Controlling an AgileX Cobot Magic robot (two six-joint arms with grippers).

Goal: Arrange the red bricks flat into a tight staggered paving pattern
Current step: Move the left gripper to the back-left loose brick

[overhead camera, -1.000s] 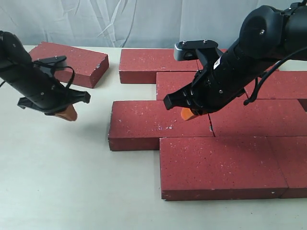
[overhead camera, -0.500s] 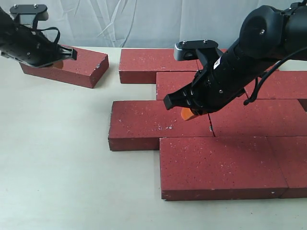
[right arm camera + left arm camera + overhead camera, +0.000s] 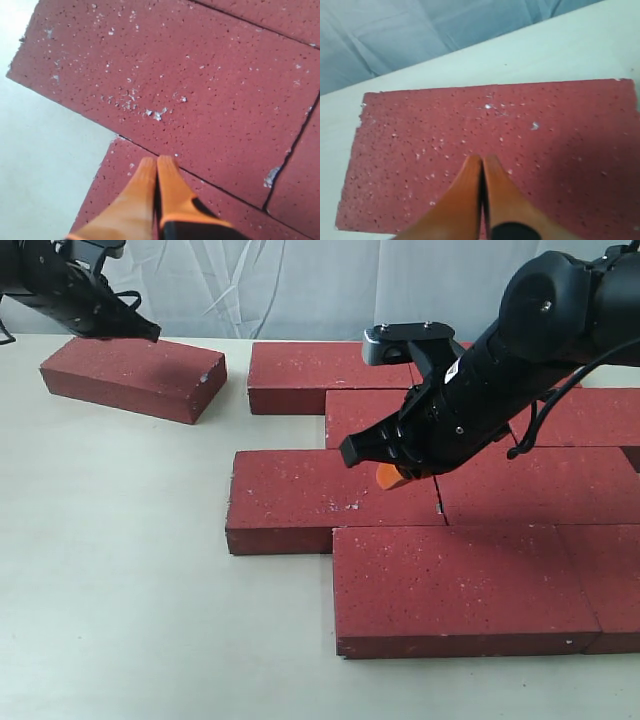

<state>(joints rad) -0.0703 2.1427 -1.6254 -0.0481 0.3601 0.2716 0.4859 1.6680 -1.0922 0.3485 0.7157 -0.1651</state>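
Observation:
A loose red brick (image 3: 135, 375) lies flat and askew at the far left, apart from the others. Several red bricks (image 3: 330, 498) lie paved in staggered rows at centre and right. My left arm (image 3: 75, 295) hangs over the loose brick's far edge. In the left wrist view, the left gripper (image 3: 481, 160) is shut and empty just above that loose brick (image 3: 520, 125). My right gripper (image 3: 390, 477) is shut and empty, with its orange tips over a paved brick. In the right wrist view, the right gripper (image 3: 156, 161) sits by a seam between paved bricks (image 3: 200, 85).
The pale tabletop (image 3: 120, 590) lies bare at front left and between the loose brick and the paved group. A grey curtain (image 3: 300, 280) hangs behind the table. The paved bricks run past the right edge of the exterior view.
My left arm has risen from the table's left side and swung back over the loose brick's far edge. The right arm has barely moved. No brick has shifted.

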